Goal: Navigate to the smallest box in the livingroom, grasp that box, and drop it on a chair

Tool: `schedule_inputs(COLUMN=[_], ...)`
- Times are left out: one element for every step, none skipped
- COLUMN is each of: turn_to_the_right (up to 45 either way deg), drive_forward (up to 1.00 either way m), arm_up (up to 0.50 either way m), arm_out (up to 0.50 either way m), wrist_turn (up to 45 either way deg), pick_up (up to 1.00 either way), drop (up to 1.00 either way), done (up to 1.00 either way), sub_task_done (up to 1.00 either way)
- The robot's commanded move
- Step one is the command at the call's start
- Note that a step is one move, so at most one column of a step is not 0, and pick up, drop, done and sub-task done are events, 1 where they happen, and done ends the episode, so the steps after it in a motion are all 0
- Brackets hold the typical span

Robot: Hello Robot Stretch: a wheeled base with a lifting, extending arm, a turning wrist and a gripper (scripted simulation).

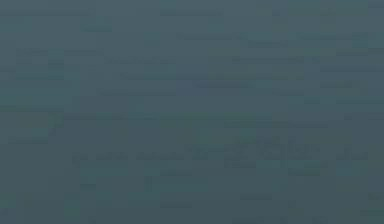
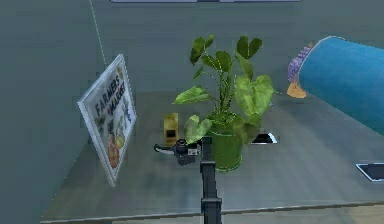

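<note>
Just beyond the pincer (image 2: 165, 149) — a small yellow box (image 2: 171, 125) (perhaps not touching).

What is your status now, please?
Tool above table, load cannot be told. Small yellow box near it. Potted plant crowds the tool.

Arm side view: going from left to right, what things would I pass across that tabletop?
Tilted printed sign → small yellow thing → potted plant → big blue rounded thing at the right edge.
</note>
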Motion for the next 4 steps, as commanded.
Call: schedule_inputs(turn_to_the_right=[0.0,0.0,0.0,0.0], drive_forward=[0.00,0.00,0.00,0.00], arm_up=[0.10,0.22,0.00,0.00], arm_out=[0.00,0.00,0.00,0.00], wrist_turn=[0.0,0.0,-45.0,-45.0], pick_up=[0.00,0.00,0.00,0.00], drop=[0.00,0.00,0.00,0.00], done=[0.00,0.00,0.00,0.00], sub_task_done=[0.00,0.00,0.00,0.00])
